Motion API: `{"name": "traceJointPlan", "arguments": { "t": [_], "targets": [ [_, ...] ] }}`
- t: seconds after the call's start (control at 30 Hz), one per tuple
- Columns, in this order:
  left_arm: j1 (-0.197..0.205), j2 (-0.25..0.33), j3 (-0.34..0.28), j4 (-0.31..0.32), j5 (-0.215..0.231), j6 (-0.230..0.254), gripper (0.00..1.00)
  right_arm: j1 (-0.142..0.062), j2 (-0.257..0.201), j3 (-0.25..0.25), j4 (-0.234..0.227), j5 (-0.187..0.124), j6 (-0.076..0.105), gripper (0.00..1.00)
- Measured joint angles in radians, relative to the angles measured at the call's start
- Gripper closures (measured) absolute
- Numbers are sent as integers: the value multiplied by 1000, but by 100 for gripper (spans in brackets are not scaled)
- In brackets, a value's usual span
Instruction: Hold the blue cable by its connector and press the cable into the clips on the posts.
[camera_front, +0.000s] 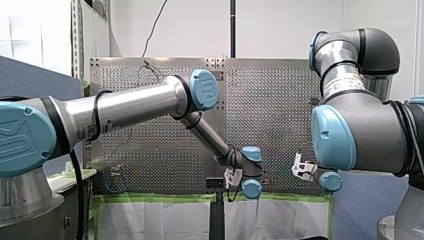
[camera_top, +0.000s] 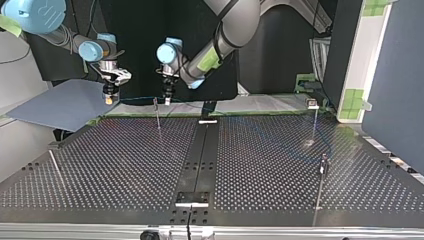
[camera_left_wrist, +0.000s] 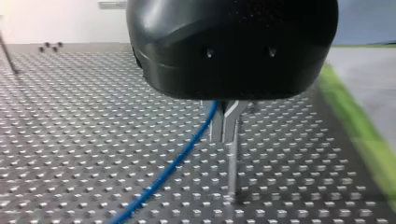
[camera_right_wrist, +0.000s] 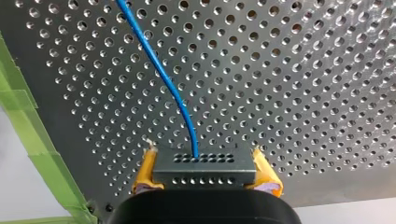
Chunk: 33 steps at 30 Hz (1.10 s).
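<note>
Clamped between my right gripper's (camera_right_wrist: 205, 174) yellow pads (camera_right_wrist: 145, 170): the dark perforated connector block (camera_right_wrist: 204, 165). First clip, I judge. Next, my left gripper (camera_left_wrist: 222, 139), just beside the thin metal post (camera_left_wrist: 232, 163), its hold something I cannot tell, must press the thin blue cable (camera_left_wrist: 177, 161) down.

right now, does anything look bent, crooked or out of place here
Nothing stands out. The connector sits square in my right jaws, and the blue cable leaves it in a smooth curve with no kink, running to my left jaws beside a post.
</note>
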Motion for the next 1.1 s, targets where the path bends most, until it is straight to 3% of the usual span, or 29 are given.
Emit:
{"name": "traceJointPlan", "arguments": {
  "t": [0.33,0.7,1.1],
  "targets": [
    [18,0,66,0,11,-1,100,4,0,-6,-1,-1,-1,100],
    [8,1,5,31,-22,23,100,6,1,-7,-3,-2,-1,100],
    [-24,2,-21,38,-12,50,100,7,2,-7,-8,-3,-1,100]
  ]
}}
